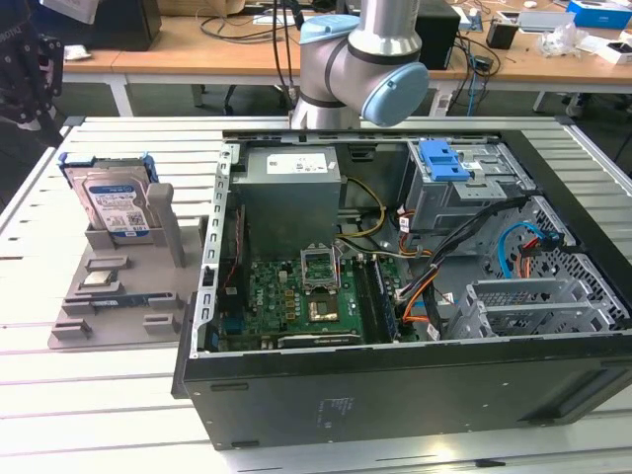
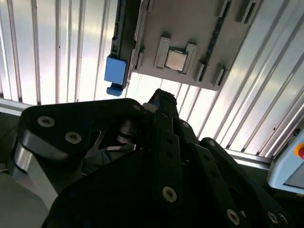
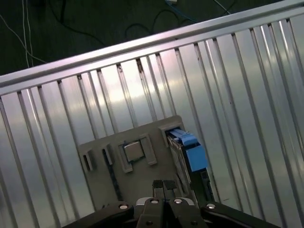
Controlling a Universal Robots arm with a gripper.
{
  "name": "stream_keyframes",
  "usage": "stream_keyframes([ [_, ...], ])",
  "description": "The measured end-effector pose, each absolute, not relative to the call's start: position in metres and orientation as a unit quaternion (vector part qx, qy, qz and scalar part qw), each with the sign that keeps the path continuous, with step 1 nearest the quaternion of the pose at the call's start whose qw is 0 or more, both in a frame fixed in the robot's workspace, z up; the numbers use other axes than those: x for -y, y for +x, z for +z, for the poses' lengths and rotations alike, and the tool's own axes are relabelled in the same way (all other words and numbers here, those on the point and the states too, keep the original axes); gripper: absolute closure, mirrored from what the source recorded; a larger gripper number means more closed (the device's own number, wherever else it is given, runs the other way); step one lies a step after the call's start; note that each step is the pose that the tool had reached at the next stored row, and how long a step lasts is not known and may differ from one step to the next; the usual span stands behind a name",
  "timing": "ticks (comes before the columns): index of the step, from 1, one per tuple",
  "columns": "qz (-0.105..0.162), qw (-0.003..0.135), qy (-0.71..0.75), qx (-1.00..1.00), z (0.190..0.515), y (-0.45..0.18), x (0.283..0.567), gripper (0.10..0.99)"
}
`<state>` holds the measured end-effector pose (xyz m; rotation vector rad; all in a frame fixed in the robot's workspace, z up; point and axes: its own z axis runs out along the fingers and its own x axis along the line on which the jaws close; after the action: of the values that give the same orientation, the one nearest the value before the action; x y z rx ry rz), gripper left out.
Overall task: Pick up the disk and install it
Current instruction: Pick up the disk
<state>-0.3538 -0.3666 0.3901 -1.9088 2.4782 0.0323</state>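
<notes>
The disk (image 1: 114, 202) is a silver drive with a white-and-blue label and a blue frame. It stands upright in a slot of the grey holder (image 1: 118, 286) on the table, at the exterior view's left. In both wrist views it shows edge-on by its blue frame (image 3: 191, 154) (image 2: 116, 71), standing in the grey holder (image 3: 142, 133). My gripper (image 3: 164, 184) hangs well above the holder with its two black fingertips pressed together and nothing between them. Its dark body and fingers (image 2: 161, 102) show in the second wrist view.
An open computer case (image 1: 395, 375) lies at the middle and right, with a grey power-supply box (image 1: 291, 188), a motherboard (image 1: 296, 296) and a drive cage with a blue latch (image 1: 444, 158). A square chip (image 3: 133, 151) sits on the holder. The ribbed metal table (image 1: 99, 415) surrounds them.
</notes>
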Motion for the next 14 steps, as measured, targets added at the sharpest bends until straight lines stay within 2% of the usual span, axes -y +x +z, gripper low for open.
stream_keyframes([
  [14, 0.011, 0.006, -0.68, -0.733, 0.3901, -0.3538, 0.3665, 0.984],
])
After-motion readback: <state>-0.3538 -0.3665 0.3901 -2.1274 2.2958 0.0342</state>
